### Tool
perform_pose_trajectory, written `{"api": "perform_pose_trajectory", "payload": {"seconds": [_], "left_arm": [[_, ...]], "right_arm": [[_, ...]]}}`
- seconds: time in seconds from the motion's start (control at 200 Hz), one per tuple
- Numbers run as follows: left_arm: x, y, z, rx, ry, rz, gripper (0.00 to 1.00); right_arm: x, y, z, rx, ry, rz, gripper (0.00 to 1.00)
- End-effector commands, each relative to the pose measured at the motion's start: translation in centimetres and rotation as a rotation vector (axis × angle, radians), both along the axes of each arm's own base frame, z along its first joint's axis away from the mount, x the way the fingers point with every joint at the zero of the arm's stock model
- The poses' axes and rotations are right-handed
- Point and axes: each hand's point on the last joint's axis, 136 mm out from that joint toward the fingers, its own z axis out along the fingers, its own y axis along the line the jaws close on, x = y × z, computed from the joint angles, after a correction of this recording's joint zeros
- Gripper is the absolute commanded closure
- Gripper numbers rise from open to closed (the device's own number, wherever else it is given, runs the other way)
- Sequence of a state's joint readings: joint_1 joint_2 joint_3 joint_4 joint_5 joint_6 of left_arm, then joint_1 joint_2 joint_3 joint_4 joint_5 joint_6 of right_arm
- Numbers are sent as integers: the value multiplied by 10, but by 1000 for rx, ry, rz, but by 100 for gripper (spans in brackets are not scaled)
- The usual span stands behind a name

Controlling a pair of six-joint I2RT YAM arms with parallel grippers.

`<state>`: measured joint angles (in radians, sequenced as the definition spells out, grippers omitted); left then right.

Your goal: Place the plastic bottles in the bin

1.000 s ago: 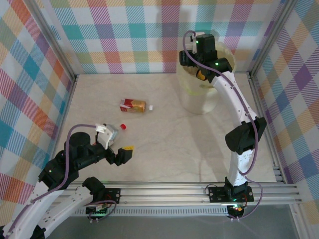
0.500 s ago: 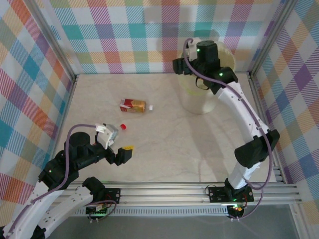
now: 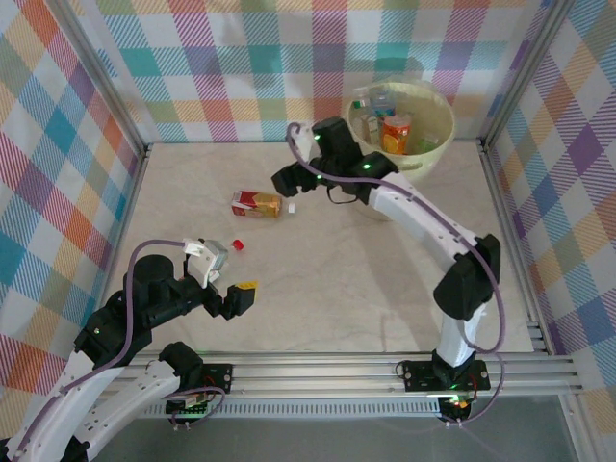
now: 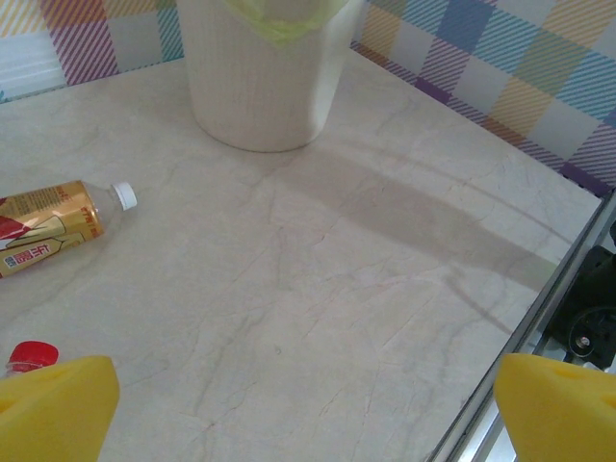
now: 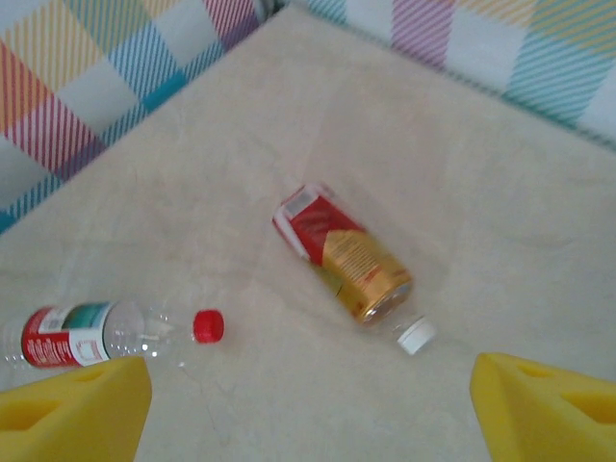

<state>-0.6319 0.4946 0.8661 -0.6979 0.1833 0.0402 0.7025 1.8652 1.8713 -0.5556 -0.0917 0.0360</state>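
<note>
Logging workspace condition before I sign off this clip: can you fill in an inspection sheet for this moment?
Surface: pale marbled table, no spills seen.
Job's things: bin upright at the far right, with several bottles inside; orange-labelled bottle, white cap, lying on the table; clear red-capped bottle lying nearer the left arm.
Clutter: nothing seen.
Grippers: right gripper open and empty, beside the orange-labelled bottle; left gripper open and empty, high near the front.
Cables: purple cable looping off the left arm; the right arm carries one too; no snag seen.
Surroundings: plaid walls; metal rail along the near edge.
</note>
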Motion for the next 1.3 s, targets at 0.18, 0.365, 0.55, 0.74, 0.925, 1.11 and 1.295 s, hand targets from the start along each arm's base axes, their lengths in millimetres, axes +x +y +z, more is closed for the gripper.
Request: {"api": "perform_pose_trajectory", "payload": {"seconds": [0.18,0.365,0.55,0.74,0.925,1.11,1.295], "left_arm": [[1,0,7,-27,-15,4,0],[2,0,7,-27,-13,6,0],[2,0,6,-25,-13,6,0],[2,-1,6,-24,-12,4,0],[1,0,6,-25,-13,6,0],[2,0,6,-24,-11,6,0],[3,0,5,-20,-7,9,0]], "right_arm": [[17,42,-71,-28,125,74,5],[34,55,-110,-79,171,79,0],[40,66,-137,-99,207,103,0],[44,72,-162,-128,236,132,0],[57,75,-177,-164,203,123,0],[77,73,-188,-212,123,77,0],[80,71,-197,-233,118,73,0]]}}
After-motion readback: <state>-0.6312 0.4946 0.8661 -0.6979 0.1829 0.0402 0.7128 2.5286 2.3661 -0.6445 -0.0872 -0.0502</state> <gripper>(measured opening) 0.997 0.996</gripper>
